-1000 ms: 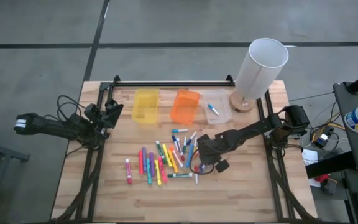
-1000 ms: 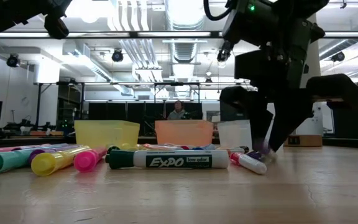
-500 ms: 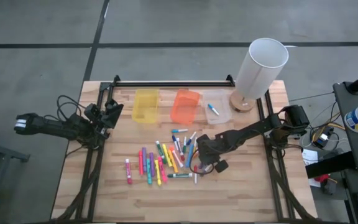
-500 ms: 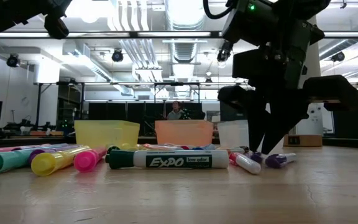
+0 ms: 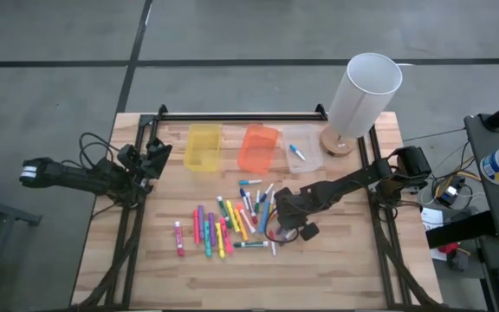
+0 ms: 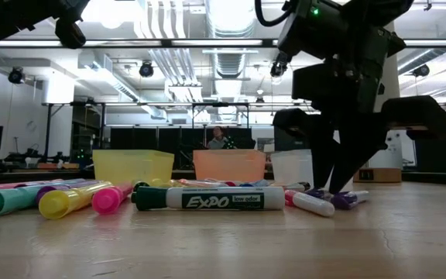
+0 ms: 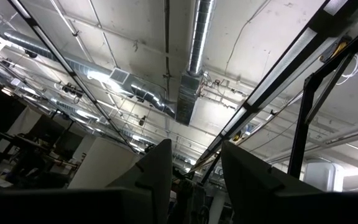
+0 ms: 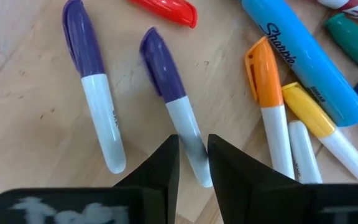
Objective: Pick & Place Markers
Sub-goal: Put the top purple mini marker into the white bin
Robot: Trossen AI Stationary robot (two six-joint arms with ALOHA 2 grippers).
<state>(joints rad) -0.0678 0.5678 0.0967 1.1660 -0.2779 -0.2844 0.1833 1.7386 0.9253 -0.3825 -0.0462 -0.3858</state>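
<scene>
Several markers (image 5: 230,224) in many colours lie scattered on the wooden table's middle. My right gripper (image 8: 193,163) points steeply down at the heap's right edge and is closing on a purple-capped white marker (image 8: 169,87). A second purple-capped marker (image 8: 95,106) lies flat beside it. My left gripper (image 7: 194,177) is open, raised at the table's left edge and pointing up at the ceiling, with nothing between its fingers. My right gripper has the marker's white barrel (image 8: 191,144), near the end away from the cap, between its two fingers. The fingers come from above, slanting down, and lie across the marker. The marker lies flat on the table, its purple cap (image 6: 348,199) sticking out beside the fingers.
A yellow bin (image 5: 203,147), an orange bin (image 5: 258,147) and a clear bin (image 5: 305,154) holding one blue marker stand in a row at the back. A tall white cylinder (image 5: 362,91) stands at the back right. Bare wood lies along the near edge.
My right gripper's fingers have drawn together around the purple-capped marker while the arm stayed in place. The marker has shifted a little on the table, and its cap now shows beside the fingers in the low view.
</scene>
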